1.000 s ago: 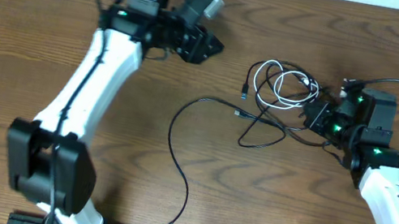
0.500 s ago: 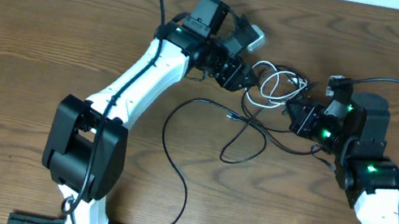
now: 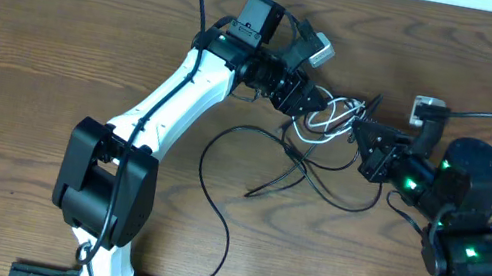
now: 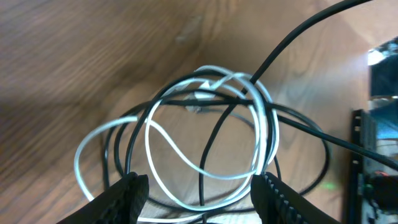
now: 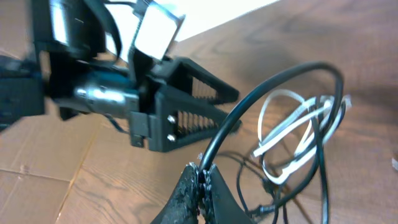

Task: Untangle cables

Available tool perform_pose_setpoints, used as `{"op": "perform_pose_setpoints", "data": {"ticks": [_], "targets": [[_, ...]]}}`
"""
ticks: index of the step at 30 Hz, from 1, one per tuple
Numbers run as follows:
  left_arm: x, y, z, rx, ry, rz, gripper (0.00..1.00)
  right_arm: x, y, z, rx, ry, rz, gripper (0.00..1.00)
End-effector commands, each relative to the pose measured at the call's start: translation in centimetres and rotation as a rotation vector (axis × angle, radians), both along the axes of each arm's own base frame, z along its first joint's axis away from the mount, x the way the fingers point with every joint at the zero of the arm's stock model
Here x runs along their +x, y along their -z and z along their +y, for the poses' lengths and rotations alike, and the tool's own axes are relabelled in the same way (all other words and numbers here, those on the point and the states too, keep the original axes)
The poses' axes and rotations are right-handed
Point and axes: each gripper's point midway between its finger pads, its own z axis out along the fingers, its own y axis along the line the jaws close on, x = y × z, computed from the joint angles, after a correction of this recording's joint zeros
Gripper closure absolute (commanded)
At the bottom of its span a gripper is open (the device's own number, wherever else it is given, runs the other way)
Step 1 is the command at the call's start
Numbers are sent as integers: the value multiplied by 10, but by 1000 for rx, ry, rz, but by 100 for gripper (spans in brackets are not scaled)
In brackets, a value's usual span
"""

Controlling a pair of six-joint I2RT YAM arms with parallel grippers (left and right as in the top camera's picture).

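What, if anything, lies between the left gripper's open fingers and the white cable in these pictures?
No separate object does. The left gripper hangs open at the tangle, but strands of the black cable cross through the white cable loops, so closing on white alone looks difficult.

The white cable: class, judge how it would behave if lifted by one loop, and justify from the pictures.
The white cable probably flops: it lies in loose, uneven curls. It likely drags the black cable along, since their loops interlace. It looks thin, so probably light.
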Motion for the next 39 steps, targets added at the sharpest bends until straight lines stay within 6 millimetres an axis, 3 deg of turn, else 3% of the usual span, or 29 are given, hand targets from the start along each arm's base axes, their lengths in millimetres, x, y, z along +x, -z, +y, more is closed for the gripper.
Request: {"op": "perform_pose_setpoints", "data": {"ticks": [1, 13, 19, 34, 39], "targets": [[-12, -6, -8, -60, 46, 52, 42, -4, -11, -1, 11, 10, -35, 99], [-69, -2, -48, -43, 232, 71, 42, 0, -18, -3, 18, 26, -62, 99], [-63, 15, -48, 76, 192, 10, 42, 0, -18, -3, 18, 25, -62, 99], [-56, 28, -42, 127, 160, -15, 42, 0, -29, 2, 47, 4, -97, 99], [-54, 33, -44, 127, 160, -17, 62, -1, -29, 2, 48, 2, -97, 99]]}}
